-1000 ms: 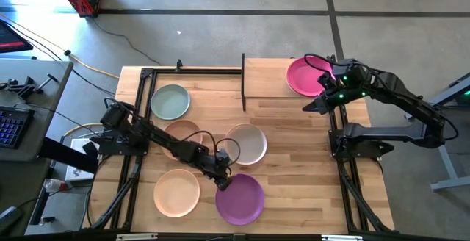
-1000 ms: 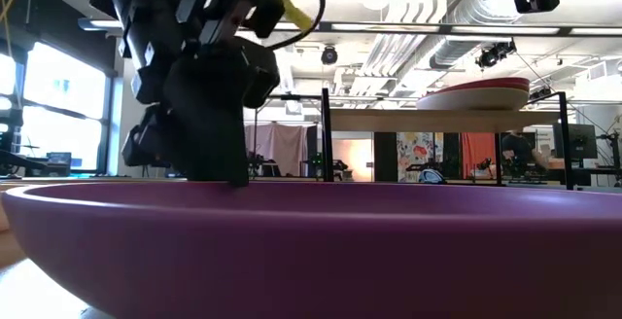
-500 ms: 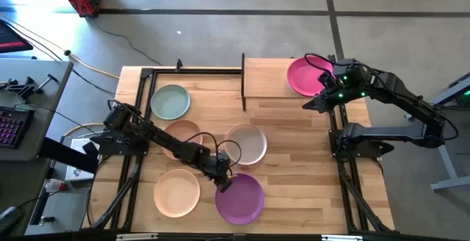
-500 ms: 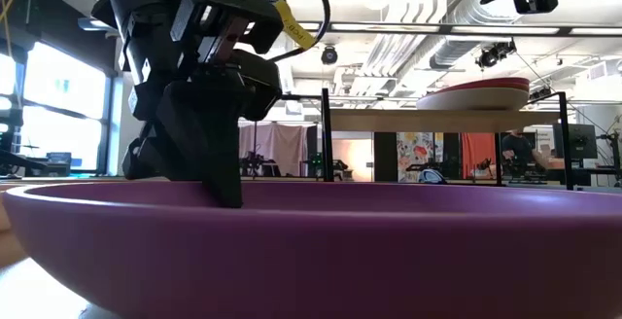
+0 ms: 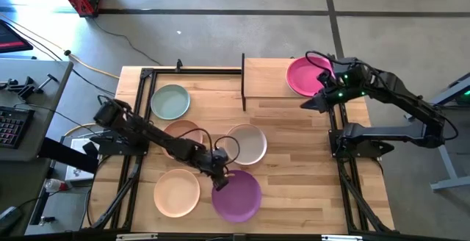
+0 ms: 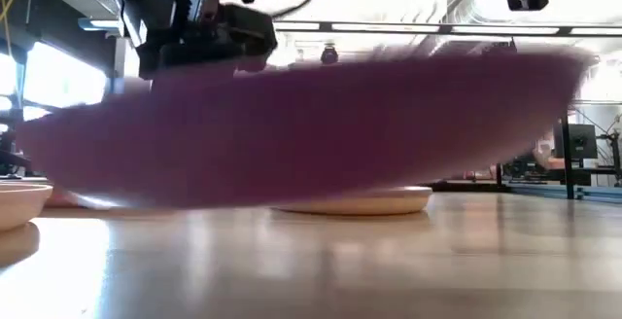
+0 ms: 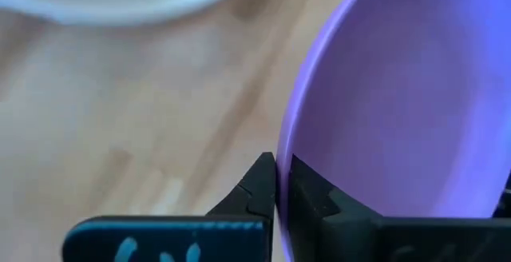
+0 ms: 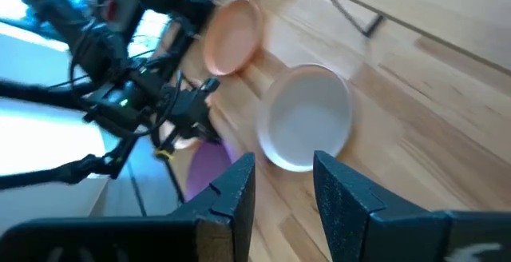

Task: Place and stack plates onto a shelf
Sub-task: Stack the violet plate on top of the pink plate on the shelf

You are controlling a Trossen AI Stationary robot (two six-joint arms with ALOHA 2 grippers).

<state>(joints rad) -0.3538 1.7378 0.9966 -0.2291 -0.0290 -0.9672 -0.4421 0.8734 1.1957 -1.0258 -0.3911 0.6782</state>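
We record the left hand (image 5: 218,178) low over the front middle of the surface (image 5: 294,160), its two fingers (image 7: 259,186) pinched on the near-left rim of the purple plate (image 5: 237,195); in the left wrist view the rim passes straight between the closed fingertips, with the plate's bowl extending away from the hand. In the low view the purple plate (image 6: 311,124) hangs tilted, clear of the wood, one edge higher than the other. Just behind the hand lies the off-white plate (image 5: 247,144), and beside that the terracotta plate (image 5: 181,136), partly under the left arm. The pale peach plate (image 5: 177,192) sits to the hand's left near the front edge, and the sage green plate (image 5: 170,101) lies well apart at the back left. The right hand (image 5: 314,103) hovers by the right end of the shelf (image 5: 264,79), fingers parted and holding nothing, as the right wrist view shows. The magenta plate (image 5: 305,76) rests on the shelf's right half, just beside that hand.
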